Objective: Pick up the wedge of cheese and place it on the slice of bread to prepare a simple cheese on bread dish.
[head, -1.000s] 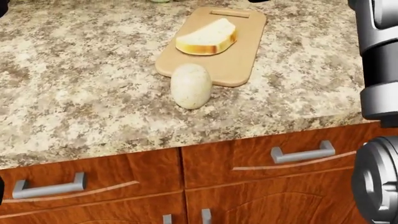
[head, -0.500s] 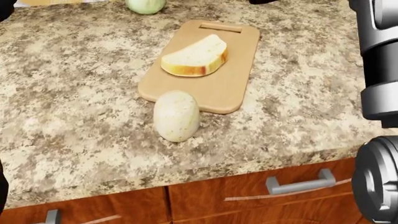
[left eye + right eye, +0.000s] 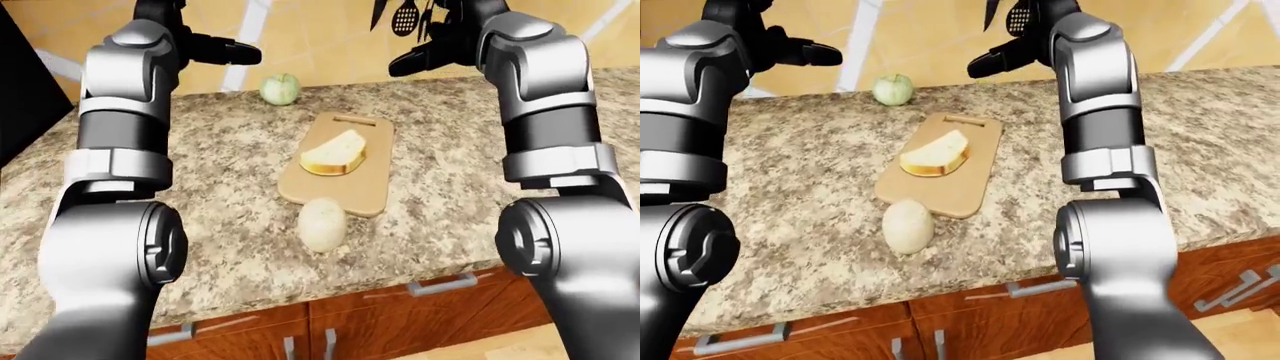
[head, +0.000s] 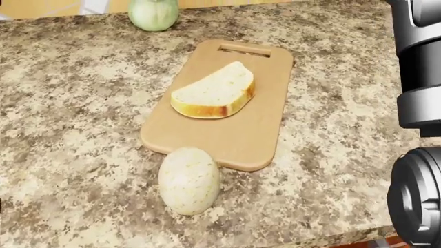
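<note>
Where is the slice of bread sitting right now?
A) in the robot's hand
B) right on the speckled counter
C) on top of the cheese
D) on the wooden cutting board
D: the slice of bread lies flat on the wooden cutting board, with the pale cheese on the counter at the board's lower edge in the head view, and both hands raised away from it.

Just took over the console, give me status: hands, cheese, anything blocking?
Left hand and right hand raised, empty, fingers open. Cheese on counter, touching cutting board edge. Bread on board, bare. Nothing in the way.
</note>
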